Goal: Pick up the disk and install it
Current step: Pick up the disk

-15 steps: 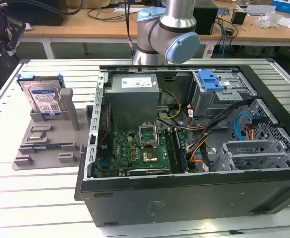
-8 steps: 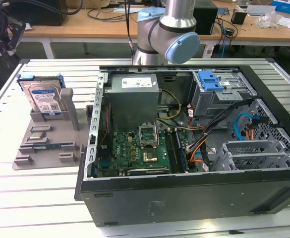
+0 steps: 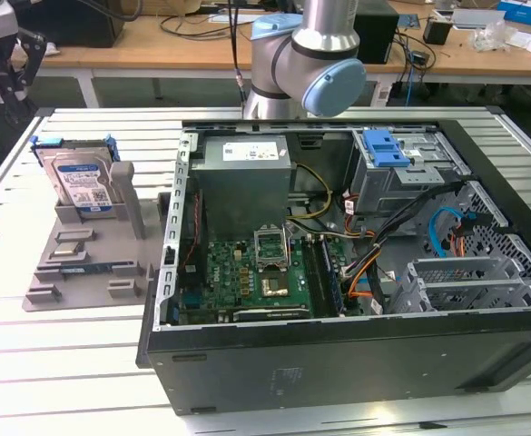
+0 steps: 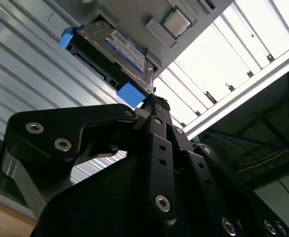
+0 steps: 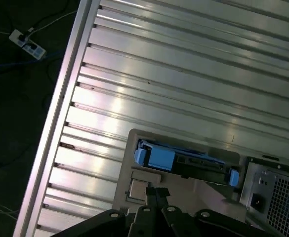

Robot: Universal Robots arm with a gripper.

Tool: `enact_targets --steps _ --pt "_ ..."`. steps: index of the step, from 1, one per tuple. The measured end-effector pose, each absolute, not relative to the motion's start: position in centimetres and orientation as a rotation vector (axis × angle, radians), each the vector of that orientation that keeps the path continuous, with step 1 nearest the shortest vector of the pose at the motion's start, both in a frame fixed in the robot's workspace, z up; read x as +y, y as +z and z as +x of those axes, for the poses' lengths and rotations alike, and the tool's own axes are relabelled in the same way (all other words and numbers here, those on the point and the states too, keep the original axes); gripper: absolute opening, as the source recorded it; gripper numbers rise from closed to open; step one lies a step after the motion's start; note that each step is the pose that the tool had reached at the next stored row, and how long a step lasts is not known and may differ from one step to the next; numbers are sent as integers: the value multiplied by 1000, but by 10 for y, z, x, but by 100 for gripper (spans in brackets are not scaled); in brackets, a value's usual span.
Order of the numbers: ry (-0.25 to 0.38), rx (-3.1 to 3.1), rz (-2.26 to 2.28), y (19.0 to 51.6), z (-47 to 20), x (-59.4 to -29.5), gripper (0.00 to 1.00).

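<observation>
Exterior view: disk (image 3: 81,184) upright in grey holder (image 3: 74,272), beside PC case (image 3: 338,341).

Silver metal disk (image 3: 81,182) with a glossy paper label and blue plastic rails. Under it, a matt grey plastic holder (image 3: 97,254). Beneath both, a ribbed metal table (image 3: 65,363) — smooth, softly shiny. Beside the disk, a matt black metal computer case (image 3: 338,363).

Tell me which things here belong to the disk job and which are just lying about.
Job: disk, standing in its grey holder; open case; drive bay; pincer.
Lying about: power strip on the floor; desks behind.
</observation>
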State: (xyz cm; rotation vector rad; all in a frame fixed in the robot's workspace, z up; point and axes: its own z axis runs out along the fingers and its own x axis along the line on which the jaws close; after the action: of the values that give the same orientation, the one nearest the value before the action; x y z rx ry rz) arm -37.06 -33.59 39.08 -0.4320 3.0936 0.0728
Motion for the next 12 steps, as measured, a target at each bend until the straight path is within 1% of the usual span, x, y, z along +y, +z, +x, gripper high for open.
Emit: enact_targets --steps 5,12 --pt "74 3065 -618 391 -371 -336 11" --pt "75 3033 -767 391 -371 -336 11"
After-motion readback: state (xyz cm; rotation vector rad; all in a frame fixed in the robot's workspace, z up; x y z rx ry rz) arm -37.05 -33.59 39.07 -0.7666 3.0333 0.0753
